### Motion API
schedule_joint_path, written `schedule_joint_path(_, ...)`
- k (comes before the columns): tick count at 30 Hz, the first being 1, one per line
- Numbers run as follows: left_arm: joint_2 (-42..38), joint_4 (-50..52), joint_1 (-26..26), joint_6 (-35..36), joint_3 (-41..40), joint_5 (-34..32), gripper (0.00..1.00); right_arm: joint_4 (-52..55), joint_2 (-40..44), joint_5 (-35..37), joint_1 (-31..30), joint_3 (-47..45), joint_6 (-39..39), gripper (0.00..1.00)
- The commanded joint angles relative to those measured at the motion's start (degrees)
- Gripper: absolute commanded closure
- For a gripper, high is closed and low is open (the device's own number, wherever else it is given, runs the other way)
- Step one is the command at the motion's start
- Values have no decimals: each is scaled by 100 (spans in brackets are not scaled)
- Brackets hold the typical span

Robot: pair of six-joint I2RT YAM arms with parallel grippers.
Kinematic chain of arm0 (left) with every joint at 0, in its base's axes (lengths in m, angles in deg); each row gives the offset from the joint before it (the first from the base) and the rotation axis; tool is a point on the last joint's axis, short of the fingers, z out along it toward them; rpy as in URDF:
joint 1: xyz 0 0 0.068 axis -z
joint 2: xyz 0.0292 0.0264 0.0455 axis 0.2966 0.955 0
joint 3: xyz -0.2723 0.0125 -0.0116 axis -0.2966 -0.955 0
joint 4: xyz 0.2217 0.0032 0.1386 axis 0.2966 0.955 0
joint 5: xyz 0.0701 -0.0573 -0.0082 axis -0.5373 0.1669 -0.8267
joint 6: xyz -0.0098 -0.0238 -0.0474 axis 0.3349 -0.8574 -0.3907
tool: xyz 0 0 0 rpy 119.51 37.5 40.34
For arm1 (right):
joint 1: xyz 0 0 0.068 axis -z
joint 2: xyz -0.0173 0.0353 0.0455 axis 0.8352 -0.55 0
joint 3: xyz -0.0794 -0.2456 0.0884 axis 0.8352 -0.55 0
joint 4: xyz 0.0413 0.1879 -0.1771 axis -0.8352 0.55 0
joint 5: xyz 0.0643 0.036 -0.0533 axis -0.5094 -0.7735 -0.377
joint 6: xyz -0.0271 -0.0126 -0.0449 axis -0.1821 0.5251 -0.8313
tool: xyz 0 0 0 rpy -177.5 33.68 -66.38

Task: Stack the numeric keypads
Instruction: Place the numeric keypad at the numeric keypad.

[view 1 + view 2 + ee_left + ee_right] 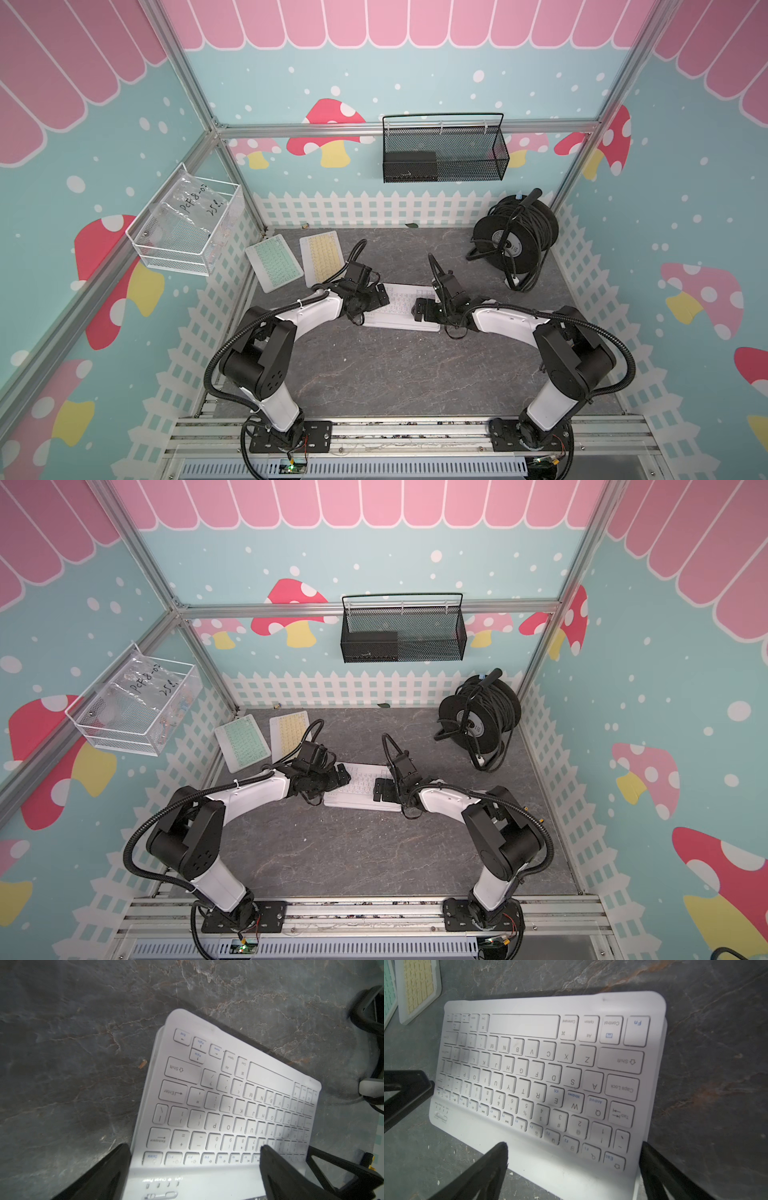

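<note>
A white keypad lies flat at mid-table, and the rim of another white frame shows under it. My left gripper hangs open over its left end; one finger is beyond the short edge, the other over the number row. At the right end my right gripper is open, straddling the Esc corner. Neither holds anything. A mint green keypad and a yellow keypad lie side by side at the back left.
A black cable reel with a loose cord stands at the back right. A black mesh basket hangs on the back wall. A white wire basket holding a plastic bag hangs on the left wall. White fence walls ring the table.
</note>
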Motion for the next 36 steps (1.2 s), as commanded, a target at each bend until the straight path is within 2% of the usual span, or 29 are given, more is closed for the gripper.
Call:
schedule_joint_path(1,-68,-3,60,3,-77,-55,1,161,-151,141,-81,220,-77,0)
schedule_joint_path(9,-298,203,52,74,-74,-349,1,385,-25,430,-86,305,-70,0)
schedule_joint_path(16,-730,642,-171,301,166,-1004,1,507,398,1052,-79,559,-343,0)
schedule_joint_path(23,-792,731,-1485,381,386,-1354,0,423,249,1547,-73,1335,-914,1)
schedule_joint_path(28,-28,727,-2334,433,1173,-1228,1,313,-353,1463,-70,2248,-1293,0)
schedule_joint_path(36,1908,917,-2854,536,3225,-1343,1,282,-1136,1085,-65,3071,-1453,0)
